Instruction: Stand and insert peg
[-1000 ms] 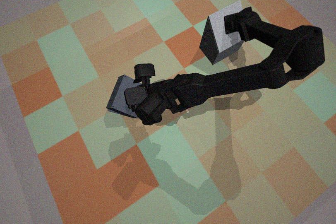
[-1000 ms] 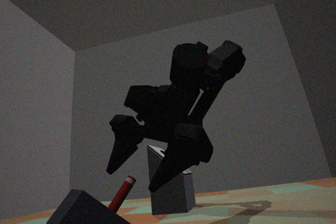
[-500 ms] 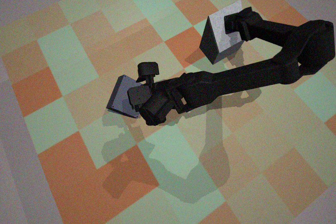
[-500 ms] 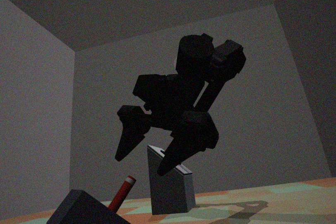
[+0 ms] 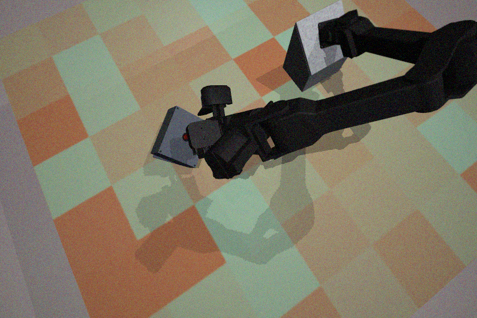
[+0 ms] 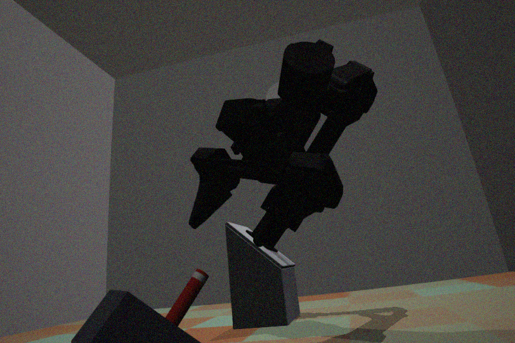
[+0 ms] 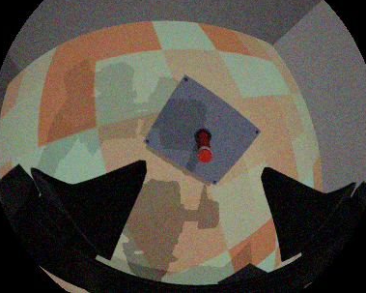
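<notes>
The red peg [image 5: 185, 137] [image 6: 185, 300] [image 7: 203, 141] stands in the hole of the blue-grey sloped panel [image 5: 165, 144] [image 6: 124, 317] [image 7: 229, 125], tilted along the hole's direction. Its white-banded end points outward, and its plain end is hidden in the hole. How deep it sits cannot be seen. My gripper [image 6: 228, 236] [image 7: 207, 171] is wide open and empty. In the exterior view its fingers are above the peg's outer end, clear of it. In the wrist view the peg lies ahead, between the directions of the two fingers. The top view hides most of the fingers behind the gripper body.
A second wedge-shaped block [image 5: 294, 59] [image 6: 257, 296] with a pale sloped face stands on the checkered surface, apart from the panel. The black arm [image 5: 369, 99] covers part of that face in the top view. Arm shadows fall over the panel and tiles.
</notes>
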`<action>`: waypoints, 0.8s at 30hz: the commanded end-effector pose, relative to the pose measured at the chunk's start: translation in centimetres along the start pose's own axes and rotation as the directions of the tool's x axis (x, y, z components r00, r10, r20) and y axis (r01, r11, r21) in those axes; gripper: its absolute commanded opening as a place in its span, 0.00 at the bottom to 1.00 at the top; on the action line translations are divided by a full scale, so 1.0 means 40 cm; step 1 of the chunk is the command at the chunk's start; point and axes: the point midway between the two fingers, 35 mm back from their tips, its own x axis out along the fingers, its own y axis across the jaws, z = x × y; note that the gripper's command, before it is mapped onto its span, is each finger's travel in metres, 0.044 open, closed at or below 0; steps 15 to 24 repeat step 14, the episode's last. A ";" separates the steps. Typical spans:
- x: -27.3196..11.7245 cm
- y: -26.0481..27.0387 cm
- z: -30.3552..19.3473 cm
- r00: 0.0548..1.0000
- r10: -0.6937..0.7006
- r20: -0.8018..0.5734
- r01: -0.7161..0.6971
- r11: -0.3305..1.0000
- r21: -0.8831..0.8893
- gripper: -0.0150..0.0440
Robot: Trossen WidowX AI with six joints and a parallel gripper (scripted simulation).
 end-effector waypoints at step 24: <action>-0.065 -0.001 0.000 1.000 0.002 0.002 -0.002 1.000 -0.003 1.00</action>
